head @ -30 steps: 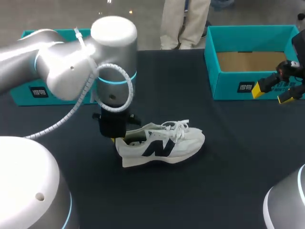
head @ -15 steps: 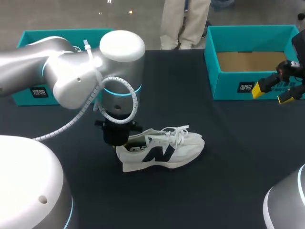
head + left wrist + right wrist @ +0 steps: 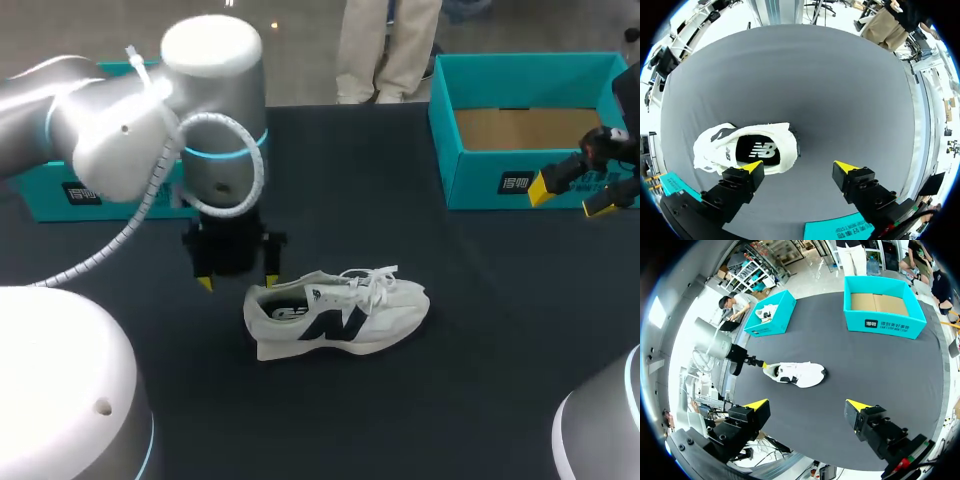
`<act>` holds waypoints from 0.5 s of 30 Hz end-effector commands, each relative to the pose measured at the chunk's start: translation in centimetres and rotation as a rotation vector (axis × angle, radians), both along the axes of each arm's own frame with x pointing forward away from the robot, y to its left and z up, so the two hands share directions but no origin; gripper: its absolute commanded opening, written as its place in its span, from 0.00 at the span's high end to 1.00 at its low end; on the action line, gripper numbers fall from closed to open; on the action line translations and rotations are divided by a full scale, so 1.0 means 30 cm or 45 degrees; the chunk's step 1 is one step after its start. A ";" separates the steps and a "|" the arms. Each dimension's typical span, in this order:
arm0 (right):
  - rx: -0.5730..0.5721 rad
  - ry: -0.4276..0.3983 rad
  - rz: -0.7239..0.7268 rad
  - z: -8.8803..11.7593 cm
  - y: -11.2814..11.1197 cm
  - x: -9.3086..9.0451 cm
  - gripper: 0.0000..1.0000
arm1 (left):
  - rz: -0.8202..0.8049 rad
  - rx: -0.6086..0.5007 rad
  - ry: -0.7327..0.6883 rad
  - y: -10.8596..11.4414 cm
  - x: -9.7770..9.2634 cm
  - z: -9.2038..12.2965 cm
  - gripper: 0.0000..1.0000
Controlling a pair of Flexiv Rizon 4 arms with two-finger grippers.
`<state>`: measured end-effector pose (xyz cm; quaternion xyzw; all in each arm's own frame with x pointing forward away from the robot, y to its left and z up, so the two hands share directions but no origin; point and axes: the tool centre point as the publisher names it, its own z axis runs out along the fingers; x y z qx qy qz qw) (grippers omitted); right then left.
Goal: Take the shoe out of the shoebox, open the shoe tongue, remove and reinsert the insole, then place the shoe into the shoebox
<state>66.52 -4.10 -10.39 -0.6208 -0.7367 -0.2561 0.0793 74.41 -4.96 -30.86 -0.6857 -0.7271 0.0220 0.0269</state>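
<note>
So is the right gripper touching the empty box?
Apart. In the right wrist view, bare table lies between the right gripper and the empty box far ahead; in the head view they merely overlap.

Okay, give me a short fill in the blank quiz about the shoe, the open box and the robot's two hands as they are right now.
1. The white shoe stands on its ___ on the black table.
2. The left hand hangs just beside the shoe's ___ end.
3. The teal shoebox near the right hand is ___ inside.
4. Both hands are ___, gripping nothing.

Missing words: sole; heel; empty; open.
</note>
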 end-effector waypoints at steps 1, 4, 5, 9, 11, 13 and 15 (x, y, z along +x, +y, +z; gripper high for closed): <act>-0.003 0.007 0.001 -0.001 0.003 0.010 0.00 | 0.154 -0.241 0.053 0.257 -0.001 0.087 0.00; -0.003 0.007 0.001 -0.001 0.003 0.010 0.00 | 0.274 -0.299 0.089 0.345 -0.004 0.082 0.00; -0.003 0.007 0.001 -0.001 0.003 0.010 0.00 | 0.322 -0.310 0.097 0.370 -0.007 0.077 0.00; -0.003 0.007 0.001 -0.001 0.003 0.010 0.00 | 0.429 -0.377 0.132 0.444 -0.035 0.062 0.00; -0.003 0.007 0.001 -0.001 0.003 0.010 0.00 | 0.429 -0.377 0.132 0.444 -0.035 0.062 0.00; -0.003 0.007 0.001 -0.001 0.003 0.010 0.00 | 0.429 -0.377 0.132 0.444 -0.035 0.062 0.00; -0.003 0.007 0.001 -0.001 0.003 0.010 0.00 | 0.429 -0.377 0.132 0.444 -0.035 0.062 0.00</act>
